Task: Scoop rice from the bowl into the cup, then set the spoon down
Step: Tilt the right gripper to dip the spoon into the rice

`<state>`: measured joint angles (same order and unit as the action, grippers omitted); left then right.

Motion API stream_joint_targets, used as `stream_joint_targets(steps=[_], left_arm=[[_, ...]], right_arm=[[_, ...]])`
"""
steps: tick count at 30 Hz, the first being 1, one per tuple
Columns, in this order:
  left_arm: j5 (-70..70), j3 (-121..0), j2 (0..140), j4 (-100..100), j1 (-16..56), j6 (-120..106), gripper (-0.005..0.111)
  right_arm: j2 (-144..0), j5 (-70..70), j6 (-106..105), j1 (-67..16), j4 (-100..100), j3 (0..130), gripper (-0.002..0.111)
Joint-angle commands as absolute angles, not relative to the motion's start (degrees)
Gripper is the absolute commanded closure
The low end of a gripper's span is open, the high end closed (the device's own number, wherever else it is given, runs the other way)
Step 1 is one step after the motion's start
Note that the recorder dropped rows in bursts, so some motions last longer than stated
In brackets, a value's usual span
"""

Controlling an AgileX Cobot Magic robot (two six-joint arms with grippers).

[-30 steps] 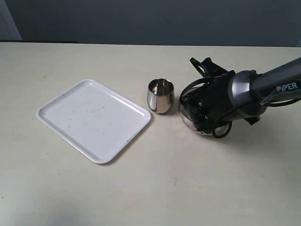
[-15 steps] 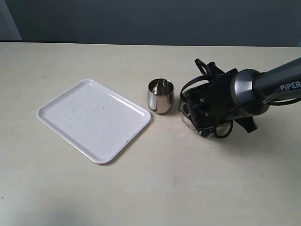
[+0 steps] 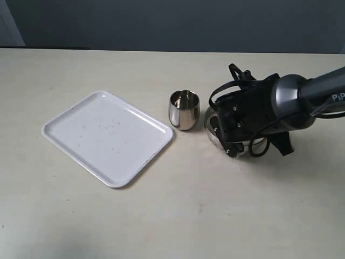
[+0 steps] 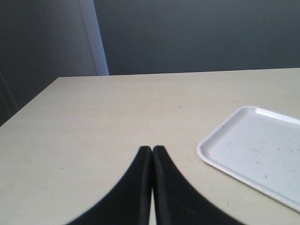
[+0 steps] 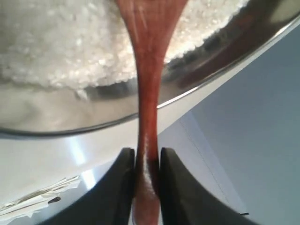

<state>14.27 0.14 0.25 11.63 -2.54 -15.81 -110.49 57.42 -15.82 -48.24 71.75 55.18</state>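
Note:
The steel cup (image 3: pixel 184 109) stands at the table's middle. Just to its right my right arm's wrist covers most of the steel bowl (image 3: pixel 216 136); only its near left wall shows there. In the right wrist view my right gripper (image 5: pixel 147 154) is shut on the handle of the reddish-brown wooden spoon (image 5: pixel 146 70). The spoon reaches over the bowl's rim (image 5: pixel 197 89) into the white rice (image 5: pixel 51 42); its oval end is cut off by the frame. My left gripper (image 4: pixel 152 150) is shut and holds nothing, above bare table at the left.
A white rectangular tray (image 3: pixel 108 137) lies left of the cup, its corner close to the cup's base; its edge (image 4: pixel 206 157) also shows in the left wrist view. Bare tabletop spreads in front of the tray and cup.
My right wrist has rolled and shifted slightly to the right over the bowl. The cup, tray and left gripper have stayed put.

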Motion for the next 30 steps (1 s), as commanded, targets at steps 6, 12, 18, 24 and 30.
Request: stream_joint_targets(steps=[6,12,18,24,30], left_arm=[[13.43,0.00,0.00,11.46,-2.11,-15.58,0.106],[13.43,0.00,0.00,11.46,-2.11,-15.58,0.106],[13.43,0.00,0.00,11.46,-2.11,-15.58,0.106],[13.43,0.00,0.00,11.46,-2.11,-15.58,0.106],[13.43,0.00,0.00,11.46,-2.11,-15.58,0.106]], right_arm=[[-107.96,55.70,-16.44,-48.02,67.25,55.23,0.109],[-107.45,56.19,-16.44,-48.02,64.94,55.23,0.109],[-107.45,57.47,-16.44,-48.02,64.51,55.23,0.109],[-105.56,56.34,-16.44,-48.02,61.51,55.31,0.109],[-103.11,55.56,-16.44,-45.49,56.32,55.31,0.109]])
